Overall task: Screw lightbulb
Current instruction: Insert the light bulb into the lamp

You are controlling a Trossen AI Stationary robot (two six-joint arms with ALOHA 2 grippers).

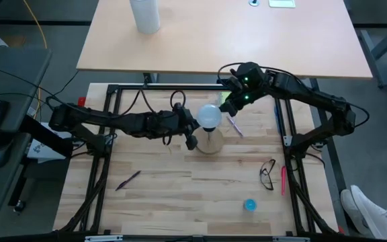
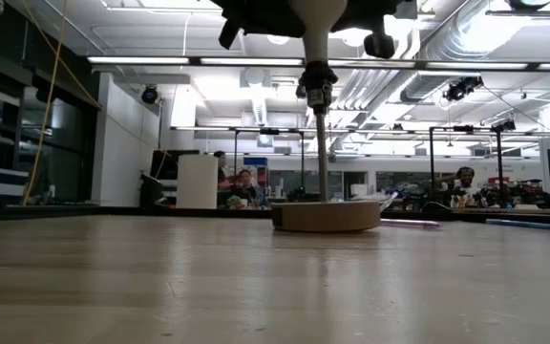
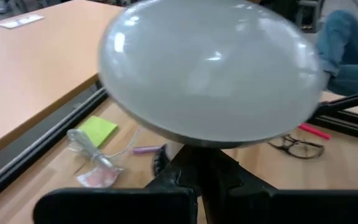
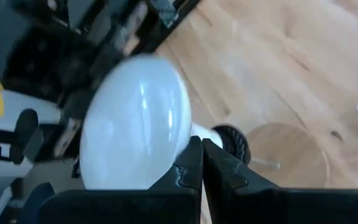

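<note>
**Observer:** Where's the lightbulb?

**Operator:** The lightbulb (image 1: 210,115) is at mid-bench, up on the black socket post (image 2: 321,143) that rises from the round wooden base (image 2: 327,216). From the low camera its neck meets the socket, so I judge it's seated and the threading is what's left.

**Observer:** Who's holding it?

**Operator:** My left gripper (image 1: 192,134) sits just left of the globe. I see its fingers pressed together under the bulb from the left wrist camera, but whether they pinch the neck or only rest against it, I can't tell. My right gripper (image 1: 232,102) is on the far right of the bulb, fingers also pressed together, beside the globe.

**Observer:** Why both so close?

**Operator:** My guess: one steadies while the other turns. The eyeglasses (image 1: 267,174) and the blue cap (image 1: 249,204) lie well apart, nearer me.
</note>
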